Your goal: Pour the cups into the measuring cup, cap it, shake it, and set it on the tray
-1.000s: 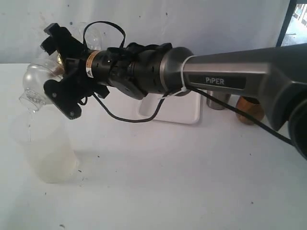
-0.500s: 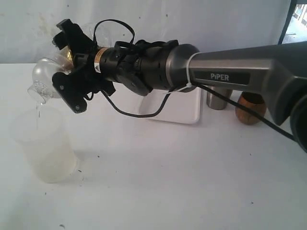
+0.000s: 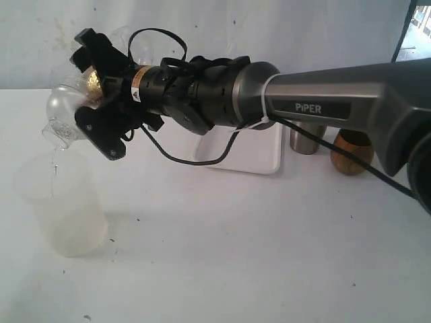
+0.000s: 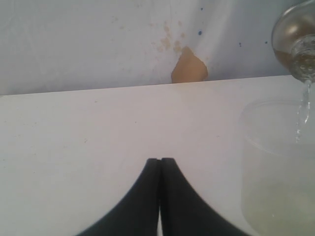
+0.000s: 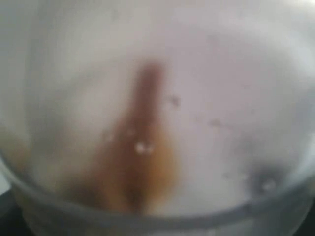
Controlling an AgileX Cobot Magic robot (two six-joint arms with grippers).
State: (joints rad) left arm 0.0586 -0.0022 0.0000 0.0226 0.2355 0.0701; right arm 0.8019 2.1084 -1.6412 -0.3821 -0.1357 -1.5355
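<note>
One clear domed measuring cup (image 5: 157,98), tilted, clamped in wide-spread right jaws, left jaws closed, empty

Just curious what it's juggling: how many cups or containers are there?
4: a frosted cup front left, the clear capped measuring cup tilted above it in the right gripper, a steel tumbler and wooden cup behind the arm. More may hide.

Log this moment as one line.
right hand: holds capped measuring cup tilted | liquid streams into frosted plastic cup | left hand: shut, empty
</note>
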